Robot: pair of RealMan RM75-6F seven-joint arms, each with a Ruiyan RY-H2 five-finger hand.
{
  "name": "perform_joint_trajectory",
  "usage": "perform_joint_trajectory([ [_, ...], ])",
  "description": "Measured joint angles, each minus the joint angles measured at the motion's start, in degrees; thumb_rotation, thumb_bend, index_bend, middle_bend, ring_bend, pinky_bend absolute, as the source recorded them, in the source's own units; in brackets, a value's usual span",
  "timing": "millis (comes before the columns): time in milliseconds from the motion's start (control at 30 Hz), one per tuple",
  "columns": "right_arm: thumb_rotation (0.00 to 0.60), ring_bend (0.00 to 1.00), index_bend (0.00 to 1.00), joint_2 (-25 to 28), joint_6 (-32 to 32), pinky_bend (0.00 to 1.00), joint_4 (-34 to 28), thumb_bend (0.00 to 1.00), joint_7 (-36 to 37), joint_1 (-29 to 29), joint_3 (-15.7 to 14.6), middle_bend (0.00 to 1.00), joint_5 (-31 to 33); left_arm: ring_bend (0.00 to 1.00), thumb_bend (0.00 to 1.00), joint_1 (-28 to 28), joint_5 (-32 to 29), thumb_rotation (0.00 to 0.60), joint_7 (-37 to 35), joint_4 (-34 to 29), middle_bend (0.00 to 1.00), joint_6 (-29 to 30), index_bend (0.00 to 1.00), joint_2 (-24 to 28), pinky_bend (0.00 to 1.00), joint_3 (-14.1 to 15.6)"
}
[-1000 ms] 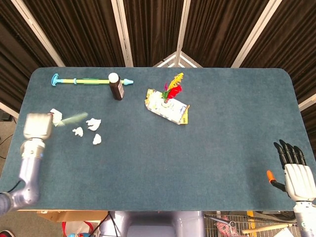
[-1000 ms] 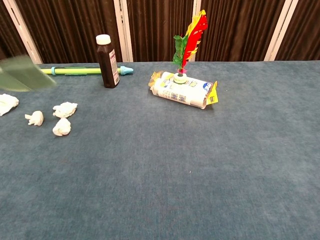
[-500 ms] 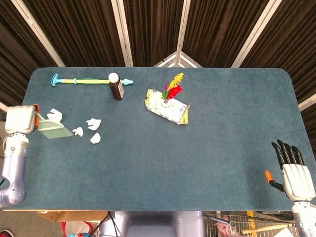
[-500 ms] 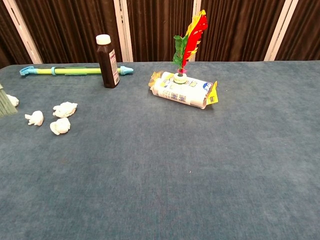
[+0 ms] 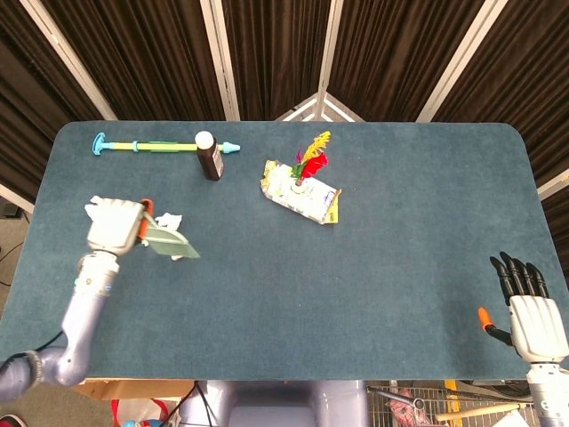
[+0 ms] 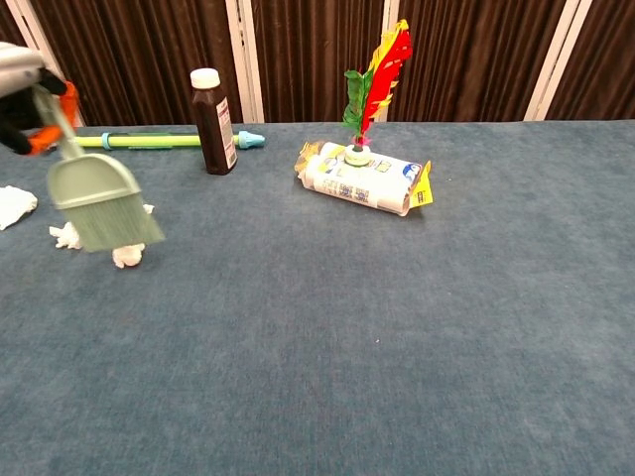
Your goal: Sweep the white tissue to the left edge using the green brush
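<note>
1. The left hand [image 5: 114, 225] grips the handle of the green brush [image 6: 99, 203], fingers wrapped around it. The brush hangs with handle up and bristles down and angled to the right — a posture suited to a leftward stroke.
2. The bristles sit over the cluster of white tissue [image 6: 126, 256] pieces. In the chest view the brush head covers most of them; whether the bristles touch the counter [image 5: 373, 258] cannot be told.
3. One larger tissue scrap [image 6: 15, 205] lies further left, close to the counter's left edge. The remaining pieces lie just right of it, so the task appears partly done.
4. Judged next need: set the bristles down on the right side of the cluster, then draw left.
5. The right hand [image 5: 533, 311] rests off the near right corner, fingers spread and holding nothing — clear of the work.
6. A brown bottle [image 5: 209, 156] and a long green-and-blue tool [image 5: 160, 145] stand behind the cluster; a wide stroke risks clipping the bottle.
</note>
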Motion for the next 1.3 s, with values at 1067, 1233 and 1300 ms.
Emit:
perform_joint_trajectory([
  [1067, 0.600, 0.00, 0.00, 0.21, -0.52, 0.00, 0.18, 0.38, 0.99, 0.04, 0.43, 0.00, 1.09, 1.00, 0.69, -8.89, 12.20, 0.600, -2.43, 4.70, 1.00, -1.34, 0.77, -8.88, 1.00, -3.76],
  [1233, 0.600, 0.00, 0.00, 0.12, -0.29, 0.00, 0.14, 0.38, 0.76, 0.02, 0.35, 0.00, 0.68, 1.00, 0.69, -9.95, 27.12, 0.600, -9.04, 17.35, 1.00, 0.18, 0.77, -10.42, 1.00, 0.46],
  [1300, 0.600, 0.00, 0.00, 0.07, -0.24, 0.00, 0.10, 0.38, 0.65, -0.02, 0.31, 0.00, 0.67, 1.00, 0.69, -10.39, 31.89, 0.600, -11.87, 23.55, 1.00, 1.41, 0.77, -11.49, 1.00, 2.02],
])
